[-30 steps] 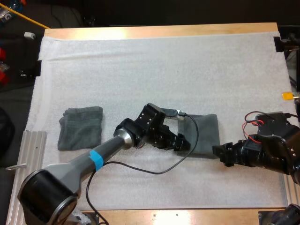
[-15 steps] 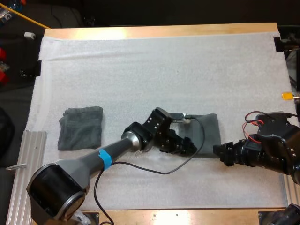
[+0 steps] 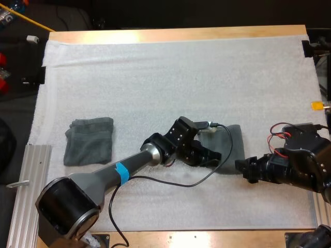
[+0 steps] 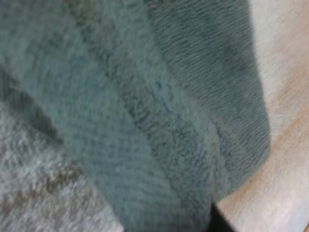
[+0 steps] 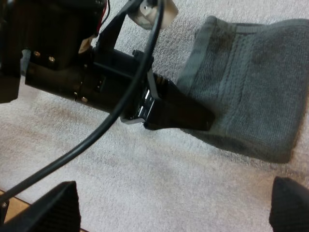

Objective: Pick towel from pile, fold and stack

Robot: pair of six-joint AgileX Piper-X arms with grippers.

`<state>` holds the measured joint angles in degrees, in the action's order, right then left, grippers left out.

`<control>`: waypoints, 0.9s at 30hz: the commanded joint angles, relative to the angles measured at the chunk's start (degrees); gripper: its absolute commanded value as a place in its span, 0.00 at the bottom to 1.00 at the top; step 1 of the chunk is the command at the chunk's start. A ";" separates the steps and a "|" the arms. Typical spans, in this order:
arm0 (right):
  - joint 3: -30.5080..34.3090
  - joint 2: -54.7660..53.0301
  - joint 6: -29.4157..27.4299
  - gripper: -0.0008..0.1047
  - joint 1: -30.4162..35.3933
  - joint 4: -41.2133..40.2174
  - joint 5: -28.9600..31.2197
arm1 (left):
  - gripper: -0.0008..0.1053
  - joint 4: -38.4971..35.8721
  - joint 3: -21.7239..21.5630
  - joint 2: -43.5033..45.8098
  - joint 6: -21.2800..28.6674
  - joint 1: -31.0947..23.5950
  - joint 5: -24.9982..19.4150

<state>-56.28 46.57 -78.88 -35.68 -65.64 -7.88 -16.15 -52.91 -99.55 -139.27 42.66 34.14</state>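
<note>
A dark grey-green towel (image 3: 234, 147) lies flat on the white mat, right of centre. My left gripper (image 3: 216, 156) reaches over its left side and is shut on the towel's near edge. The left wrist view looks close onto bunched towel folds (image 4: 145, 106), with one dark fingertip (image 4: 218, 223) against them. In the right wrist view the left gripper (image 5: 190, 115) pinches the towel (image 5: 246, 87) at its edge. My right gripper (image 3: 244, 171) hovers just right of the towel's near corner, open, its fingers (image 5: 53, 208) wide apart over bare mat.
A folded towel (image 3: 89, 140) of the same colour rests at the mat's left. A metal rail (image 3: 20, 181) runs along the table's left edge. The white mat (image 3: 170, 77) stretches bare toward the far side.
My left gripper slid right onto the towel and its fingers closed on the near edge. The right arm stayed still.
</note>
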 commanded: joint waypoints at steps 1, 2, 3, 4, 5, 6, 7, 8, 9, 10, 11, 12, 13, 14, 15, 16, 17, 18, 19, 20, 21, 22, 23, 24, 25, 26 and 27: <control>-0.23 -0.47 -0.83 0.73 -0.04 -0.20 0.03 | 0.01 0.57 -0.48 1.71 0.17 0.17 0.82; -0.23 -0.47 -0.83 0.73 -0.04 -0.20 0.03 | 0.01 0.20 -0.48 2.86 0.97 0.17 0.82; -0.23 -0.47 -0.83 0.73 -0.04 -0.20 0.03 | 0.01 -0.04 -0.48 3.93 1.82 0.07 0.62; -0.23 -0.47 -0.83 0.73 -0.04 -0.20 0.03 | 0.01 -0.70 -0.48 5.29 2.82 -0.16 0.36; -0.23 -0.47 -0.83 0.73 -0.04 -0.20 0.03 | 0.01 -2.07 -0.48 7.06 4.17 -0.52 0.04; -0.23 -0.47 -0.83 0.73 -0.04 -0.20 0.03 | 0.01 -3.16 -0.48 7.89 5.14 -0.75 -0.05; -0.23 -0.47 -0.83 0.73 -0.04 -0.20 0.03 | 0.01 -5.26 -0.48 9.46 7.33 -1.42 -0.06; -0.23 -0.47 -0.71 0.73 -0.04 -0.20 0.03 | 0.01 -7.86 -0.48 11.33 9.81 -2.27 -0.06; -0.23 -0.47 -0.67 0.73 -0.04 -0.20 0.03 | 0.01 -9.07 -0.48 12.37 10.99 -2.85 -0.23; -0.23 -0.47 -0.68 0.73 -0.04 -0.20 0.03 | 0.01 -12.00 -0.61 14.03 13.55 -3.91 -1.09; -0.23 -0.47 -0.68 0.73 -0.04 -0.20 0.03 | 0.01 -15.60 -0.93 15.45 16.26 -4.92 -2.24; -0.23 -0.47 -0.68 0.73 -0.04 -0.20 0.03 | 0.01 -17.64 -1.15 16.58 18.55 -5.60 -3.33; -0.23 -0.47 -0.68 0.73 -0.04 -0.20 0.03 | 0.01 -20.36 -1.48 17.84 21.37 -6.67 -4.56; -0.23 -0.47 -0.68 0.73 -0.04 -0.20 0.03 | 0.01 -23.64 -2.02 19.24 24.74 -8.05 -6.07; -0.23 -0.47 -0.68 0.73 -0.04 -0.20 0.03 | 0.01 -25.46 -2.33 19.79 26.73 -8.84 -6.63; -0.23 -0.47 -0.68 0.73 -0.04 -0.20 0.03 | 0.01 -28.22 -2.96 20.91 29.74 -10.16 -7.72; -0.23 -0.47 -0.68 0.73 -0.04 -0.20 0.03 | 0.01 -30.95 -3.69 22.04 32.81 -11.61 -8.99; -0.23 -0.47 -0.68 0.73 -0.04 -0.20 0.03 | 0.01 -32.01 -4.02 22.59 34.07 -12.45 -9.57; -0.23 -0.47 -0.68 0.73 -0.04 -0.20 0.03 | 0.01 -34.17 -4.80 23.34 36.44 -13.88 -10.93; -0.23 -0.47 -0.68 0.73 -0.04 -0.20 0.03 | 0.01 -36.27 -5.63 23.85 38.71 -15.14 -12.30; -0.23 -0.47 -0.68 0.73 -0.04 -0.20 0.03 | 0.01 -37.98 -6.37 24.16 40.53 -15.93 -13.25; -0.23 -0.47 -0.68 0.73 -0.04 -0.20 0.03 | 0.01 -39.98 -7.34 24.29 42.85 -17.12 -14.82; -0.23 -0.47 -0.68 0.73 -0.04 -0.20 0.03 | 0.01 -42.43 -8.64 24.29 45.76 -18.57 -16.36; -0.23 -0.47 -0.68 0.73 -0.04 -0.20 0.03 | 0.01 -43.70 -9.30 24.29 46.96 -19.37 -16.95; -0.23 -0.47 -0.68 0.73 -0.04 -0.20 0.03 | 0.01 -45.22 -10.09 24.29 49.19 -20.76 -18.36; -0.23 -0.47 -0.68 0.73 -0.04 -0.20 0.03 | 0.01 -46.73 -10.87 24.29 51.14 -22.29 -19.74; -0.23 -0.47 -0.68 0.73 -0.04 -0.20 0.03 | 0.01 -47.33 -11.13 24.29 52.06 -22.95 -20.35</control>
<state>-56.28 46.57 -78.95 -35.68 -65.64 -7.88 -62.30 -63.54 -75.74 -88.71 19.71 14.85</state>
